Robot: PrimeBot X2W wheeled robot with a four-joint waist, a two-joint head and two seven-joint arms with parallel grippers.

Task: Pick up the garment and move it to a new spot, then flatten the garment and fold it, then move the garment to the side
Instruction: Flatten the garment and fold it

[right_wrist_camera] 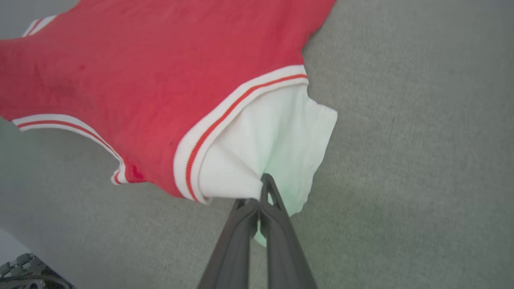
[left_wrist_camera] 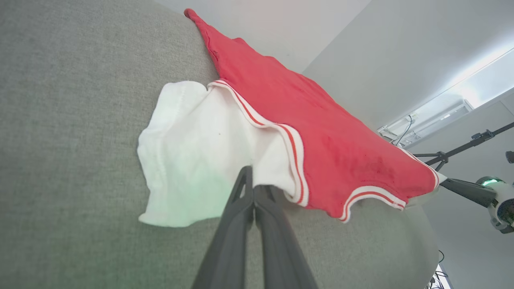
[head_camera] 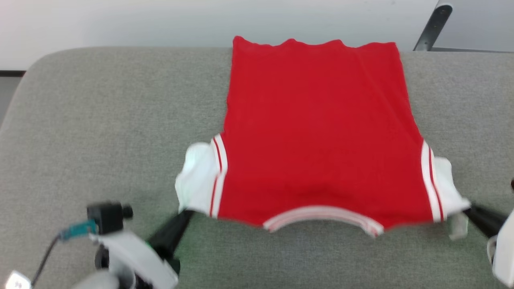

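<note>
The garment [head_camera: 317, 132] is a red shirt with white sleeves and striped trim. It lies spread on the grey padded surface [head_camera: 100, 120], collar toward me and hem at the far edge. My left gripper [head_camera: 186, 212] is shut on the left white sleeve [left_wrist_camera: 192, 148], and in the left wrist view the left gripper [left_wrist_camera: 249, 176] pinches the fabric near the striped band. My right gripper [head_camera: 468, 208] is shut on the right white sleeve [right_wrist_camera: 273, 140]; the right wrist view has the right gripper [right_wrist_camera: 263, 182] bunching the cloth. The collar edge [head_camera: 321, 212] hangs slightly off the surface between them.
The grey surface ends just behind the hem, with a pale wall beyond. A dark stand leg [head_camera: 431, 28] rises at the back right. Bare grey padding extends to the left and right of the shirt. A tripod [left_wrist_camera: 461, 148] stands off the surface.
</note>
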